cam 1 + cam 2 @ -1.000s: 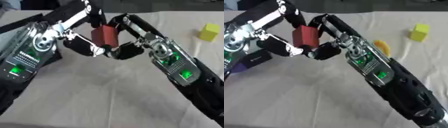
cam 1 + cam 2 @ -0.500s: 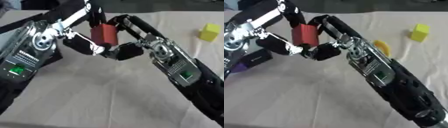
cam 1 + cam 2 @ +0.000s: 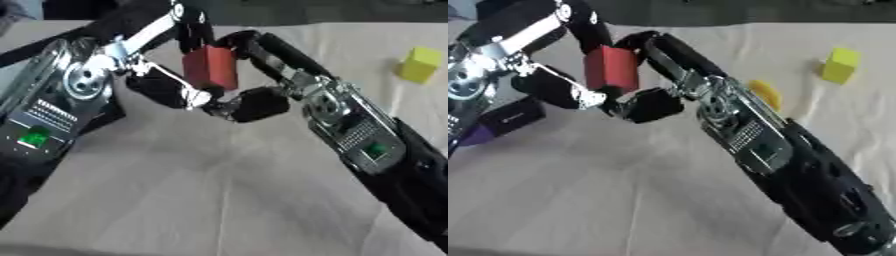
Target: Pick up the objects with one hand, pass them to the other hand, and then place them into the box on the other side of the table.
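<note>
- Handover, mid-air above the table (image 3: 219, 200): the red block (image 3: 211, 66) sits between both hands, barely shifted from a second ago; transfer unfinished.
- Left hand (image 3: 162, 85): fingers curled around the block.
- Right hand (image 3: 267, 80): fingers also closed on it.
- Yellow block (image 3: 419, 64): unmoved, far right.

A red block (image 3: 211, 67), rectangular and standing nearly upright with a slight tilt, hangs above the pale cloth-covered table (image 3: 219, 190), pinched between dark fingers on both its sides. A yellow cube (image 3: 419, 64) sits alone on the cloth, well apart to the right. A small yellow-orange curved piece (image 3: 766, 94) lies on the cloth between them.
</note>
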Robot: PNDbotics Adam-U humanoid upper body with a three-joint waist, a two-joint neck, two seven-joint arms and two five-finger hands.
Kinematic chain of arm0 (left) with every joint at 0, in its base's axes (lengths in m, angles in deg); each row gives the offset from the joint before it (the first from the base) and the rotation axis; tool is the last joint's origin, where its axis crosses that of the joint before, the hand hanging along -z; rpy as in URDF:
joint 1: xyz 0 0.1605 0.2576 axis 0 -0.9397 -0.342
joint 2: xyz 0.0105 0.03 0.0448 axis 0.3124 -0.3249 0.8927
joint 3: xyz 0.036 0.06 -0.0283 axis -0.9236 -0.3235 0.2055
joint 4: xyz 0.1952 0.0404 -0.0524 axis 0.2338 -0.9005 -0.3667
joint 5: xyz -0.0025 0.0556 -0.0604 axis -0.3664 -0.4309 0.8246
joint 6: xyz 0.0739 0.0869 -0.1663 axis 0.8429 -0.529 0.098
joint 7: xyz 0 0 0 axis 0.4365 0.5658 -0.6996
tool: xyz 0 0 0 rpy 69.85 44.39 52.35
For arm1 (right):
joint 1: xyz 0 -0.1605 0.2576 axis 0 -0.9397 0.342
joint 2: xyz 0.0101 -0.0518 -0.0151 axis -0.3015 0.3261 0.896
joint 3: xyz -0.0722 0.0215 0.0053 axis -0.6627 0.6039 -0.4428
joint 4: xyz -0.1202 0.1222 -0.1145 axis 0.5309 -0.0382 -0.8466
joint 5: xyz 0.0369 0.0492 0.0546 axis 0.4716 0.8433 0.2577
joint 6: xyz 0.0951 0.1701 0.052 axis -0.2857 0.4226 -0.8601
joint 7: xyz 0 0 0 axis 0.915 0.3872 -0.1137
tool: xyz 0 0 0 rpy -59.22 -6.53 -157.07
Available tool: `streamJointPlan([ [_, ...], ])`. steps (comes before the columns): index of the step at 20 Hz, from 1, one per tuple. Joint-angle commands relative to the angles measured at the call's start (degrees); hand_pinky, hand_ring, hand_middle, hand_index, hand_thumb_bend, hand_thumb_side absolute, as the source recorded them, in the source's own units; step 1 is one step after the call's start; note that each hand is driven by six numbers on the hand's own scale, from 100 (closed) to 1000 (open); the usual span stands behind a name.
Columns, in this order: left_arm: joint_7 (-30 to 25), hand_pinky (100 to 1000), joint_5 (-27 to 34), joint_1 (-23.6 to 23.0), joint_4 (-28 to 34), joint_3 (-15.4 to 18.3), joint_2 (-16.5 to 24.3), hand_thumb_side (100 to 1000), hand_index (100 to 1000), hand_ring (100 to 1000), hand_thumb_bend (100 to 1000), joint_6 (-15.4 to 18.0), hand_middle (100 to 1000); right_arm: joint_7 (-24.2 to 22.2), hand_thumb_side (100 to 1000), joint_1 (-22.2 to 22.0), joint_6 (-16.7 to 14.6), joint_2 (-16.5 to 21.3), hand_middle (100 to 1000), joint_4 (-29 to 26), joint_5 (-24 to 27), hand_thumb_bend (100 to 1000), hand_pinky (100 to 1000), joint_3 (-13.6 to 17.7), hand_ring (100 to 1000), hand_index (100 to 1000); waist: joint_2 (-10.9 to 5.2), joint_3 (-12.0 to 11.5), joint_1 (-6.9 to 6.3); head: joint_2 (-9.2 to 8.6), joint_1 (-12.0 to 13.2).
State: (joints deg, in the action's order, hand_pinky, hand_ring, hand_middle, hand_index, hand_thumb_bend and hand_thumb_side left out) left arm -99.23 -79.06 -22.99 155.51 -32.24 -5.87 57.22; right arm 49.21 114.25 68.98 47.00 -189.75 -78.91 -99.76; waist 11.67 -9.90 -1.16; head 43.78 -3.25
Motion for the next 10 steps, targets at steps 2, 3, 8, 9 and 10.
streamJointPlan([
  [2,-1.09,676,-0.32,-0.09,0.97,0.76,1.83,100,412,501,399,-0.12,374,0.22,396,0.94,-0.33,0.26,779,-0.84,-1.26,665,873,0.93,784,847,-1.87,-0.05,-0.56,0.33,0.27],
  [3,-1.30,676,-0.15,-0.33,1.28,0.96,2.07,100,412,501,399,-0.24,373,0.16,397,0.89,-0.30,0.28,780,-0.74,-1.45,670,872,0.89,785,851,-1.86,-0.06,-0.55,0.33,0.29],
  [8,-2.07,676,0.50,-1.72,2.85,1.99,3.53,100,412,501,396,-0.97,374,0.04,400,0.65,-0.15,0.47,777,-0.47,-1.54,673,871,0.79,782,850,-1.82,-0.19,-0.52,0.33,0.19],
  [9,-2.09,676,0.50,-1.99,3.03,2.26,3.80,100,411,501,396,-1.10,374,0.03,400,0.66,-0.13,0.54,777,-0.53,-1.49,672,871,0.83,782,850,-1.81,-0.21,-0.49,0.33,0.17],
  [10,-2.10,676,0.49,-2.23,3.16,2.51,4.07,100,411,501,395,-1.21,374,0.05,399,0.68,-0.12,0.62,776,-0.64,-1.42,671,871,0.88,782,850,-1.79,-0.22,-0.46,0.33,0.19],
])
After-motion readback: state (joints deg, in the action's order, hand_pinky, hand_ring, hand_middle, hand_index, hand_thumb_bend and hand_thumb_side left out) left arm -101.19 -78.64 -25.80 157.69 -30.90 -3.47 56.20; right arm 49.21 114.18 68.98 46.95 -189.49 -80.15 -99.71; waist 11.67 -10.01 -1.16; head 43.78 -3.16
